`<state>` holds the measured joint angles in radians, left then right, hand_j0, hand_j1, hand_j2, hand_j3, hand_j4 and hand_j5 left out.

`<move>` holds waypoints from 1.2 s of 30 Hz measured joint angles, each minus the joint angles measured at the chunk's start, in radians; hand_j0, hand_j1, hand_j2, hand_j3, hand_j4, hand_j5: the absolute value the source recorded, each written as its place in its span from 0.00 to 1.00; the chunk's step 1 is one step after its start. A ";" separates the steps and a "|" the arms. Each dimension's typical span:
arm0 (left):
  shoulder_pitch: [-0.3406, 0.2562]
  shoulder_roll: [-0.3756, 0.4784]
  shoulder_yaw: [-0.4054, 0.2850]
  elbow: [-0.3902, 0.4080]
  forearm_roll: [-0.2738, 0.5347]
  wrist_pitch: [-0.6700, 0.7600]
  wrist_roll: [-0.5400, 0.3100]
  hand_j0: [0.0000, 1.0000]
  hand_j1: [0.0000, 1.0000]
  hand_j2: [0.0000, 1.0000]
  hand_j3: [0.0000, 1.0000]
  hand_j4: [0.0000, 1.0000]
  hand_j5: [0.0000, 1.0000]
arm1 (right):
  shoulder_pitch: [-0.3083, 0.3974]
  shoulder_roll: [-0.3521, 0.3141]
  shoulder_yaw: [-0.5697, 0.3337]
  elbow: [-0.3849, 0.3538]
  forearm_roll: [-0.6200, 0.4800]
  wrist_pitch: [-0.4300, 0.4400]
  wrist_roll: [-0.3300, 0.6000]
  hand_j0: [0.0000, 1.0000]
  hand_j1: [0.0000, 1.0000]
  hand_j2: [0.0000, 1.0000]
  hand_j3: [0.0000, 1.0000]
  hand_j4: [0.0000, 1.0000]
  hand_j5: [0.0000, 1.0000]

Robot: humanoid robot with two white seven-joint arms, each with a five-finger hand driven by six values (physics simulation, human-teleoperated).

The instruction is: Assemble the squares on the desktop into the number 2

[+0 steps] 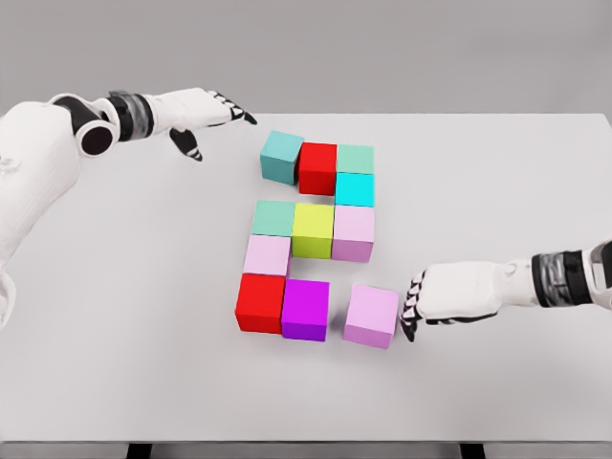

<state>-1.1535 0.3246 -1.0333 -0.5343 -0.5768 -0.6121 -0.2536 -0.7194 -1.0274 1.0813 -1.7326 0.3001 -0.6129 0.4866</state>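
- the right hand (421, 308) sits at the right face of the light purple cube (371, 315), fingers curled downward against or just beside it, gripping nothing; contact itself is hard to confirm.
- that cube lies on the white table (497, 210) in the bottom row, just apart from the magenta cube (306, 309), which touches the red cube (261, 302).
- judged step: slide the light purple cube left until it meets the magenta one, closing the gap.
- push low and flat on the face centre, so the cube does not twist.
- the cube has no long axis; its edges sit slightly skewed to the row.
- the left hand (206, 112) hovers relaxed and empty, well apart at upper left.
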 measured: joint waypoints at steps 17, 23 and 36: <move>-0.028 -0.124 -0.005 0.104 -0.002 0.000 -0.001 1.00 1.00 1.00 1.00 1.00 1.00 | 0.017 0.013 0.002 -0.013 0.003 0.000 0.000 0.51 0.51 0.51 0.51 0.51 0.51; -0.020 -0.130 -0.006 0.104 -0.013 0.000 0.000 1.00 1.00 1.00 1.00 1.00 1.00 | 0.017 0.032 0.001 -0.012 0.004 0.000 0.001 0.51 0.51 0.51 0.51 0.51 0.51; -0.003 -0.125 -0.005 0.092 -0.024 0.000 0.000 1.00 1.00 1.00 1.00 1.00 1.00 | 0.015 0.040 -0.009 0.033 0.005 0.000 0.001 0.51 0.51 0.51 0.51 0.51 0.51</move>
<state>-1.1566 0.1994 -1.0388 -0.4426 -0.6007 -0.6123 -0.2535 -0.7041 -0.9877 1.0722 -1.6995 0.3048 -0.6128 0.4880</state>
